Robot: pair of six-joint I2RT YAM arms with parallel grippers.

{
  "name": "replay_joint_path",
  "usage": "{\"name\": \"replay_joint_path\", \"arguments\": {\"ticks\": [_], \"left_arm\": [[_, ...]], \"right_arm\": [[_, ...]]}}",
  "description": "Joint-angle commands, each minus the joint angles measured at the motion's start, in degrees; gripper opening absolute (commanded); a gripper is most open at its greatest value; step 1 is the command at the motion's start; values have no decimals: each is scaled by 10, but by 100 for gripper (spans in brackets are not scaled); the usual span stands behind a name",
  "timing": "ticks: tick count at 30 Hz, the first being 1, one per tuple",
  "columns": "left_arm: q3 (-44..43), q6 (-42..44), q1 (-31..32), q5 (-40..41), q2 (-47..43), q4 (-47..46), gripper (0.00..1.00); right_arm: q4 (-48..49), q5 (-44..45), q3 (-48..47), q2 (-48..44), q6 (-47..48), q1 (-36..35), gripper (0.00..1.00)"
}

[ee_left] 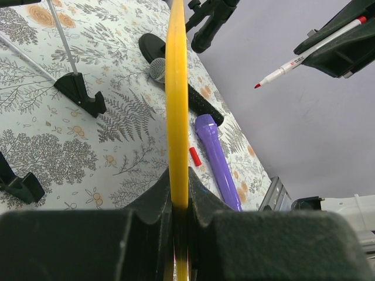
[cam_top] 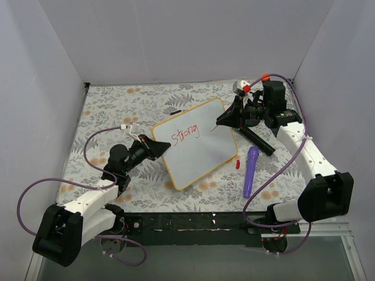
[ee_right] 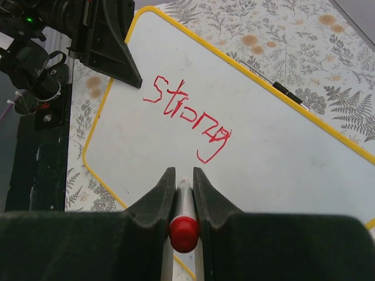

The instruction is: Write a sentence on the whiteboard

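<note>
On the fern-and-flower patterned tabletop (cam_top: 105,111), the white-and-black left arm (cam_top: 88,202) starts from its base at the near left corner, runs its forearm up and to the right, and turns its wrist level toward the middle of the scene. The left end effector (cam_top: 157,146) (ee_left: 180,205) is pressed together on the left edge of the yellow-framed, round-cornered glossy whiteboard (cam_top: 202,152) (ee_left: 177,105) (ee_right: 281,152). In the left wrist view that frame runs straight out from between the dark fingers, seen edge-on. The whiteboard is held up skewed over the centre of the tabletop, with small black clip feet under it. Its red handwritten sentence (cam_top: 184,134) (ee_right: 187,117) is only the single word "Strong", sitting in the upper left part of the white surface. Just right of that word hangs the tip of a slim white marker with a red end (cam_top: 215,126) (ee_left: 293,63) (ee_right: 184,225). From the left wrist view the tip is clear of the board's face. The black right end effector (cam_top: 231,117) (ee_right: 184,187) pinches this marker between its fingers and is angled down and leftward over the board's right half. Off the board's right edge lie a small red cap (cam_top: 238,164) (ee_left: 194,156), a purple cylindrical torch (cam_top: 252,171) (ee_left: 217,161) and a black microphone with a grey mesh head (cam_top: 258,140) (ee_left: 157,69). The right arm (cam_top: 310,152) rises from the near right corner along the right side, then folds back leftward at the far end toward the board
</note>
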State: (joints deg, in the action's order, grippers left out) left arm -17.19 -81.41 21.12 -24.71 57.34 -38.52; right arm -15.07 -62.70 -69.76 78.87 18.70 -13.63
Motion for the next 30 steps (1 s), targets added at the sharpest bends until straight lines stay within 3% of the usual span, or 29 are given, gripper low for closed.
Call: {"name": "replay_joint_path", "arguments": {"ticks": [1, 30], "left_arm": [[8, -1, 1, 20, -31, -37, 0], [31, -25, 1, 0, -98, -15, 0]], "right_arm": [[-6, -7, -19, -20, 26, -3, 1], [29, 13, 13, -45, -3, -3, 1]]}}
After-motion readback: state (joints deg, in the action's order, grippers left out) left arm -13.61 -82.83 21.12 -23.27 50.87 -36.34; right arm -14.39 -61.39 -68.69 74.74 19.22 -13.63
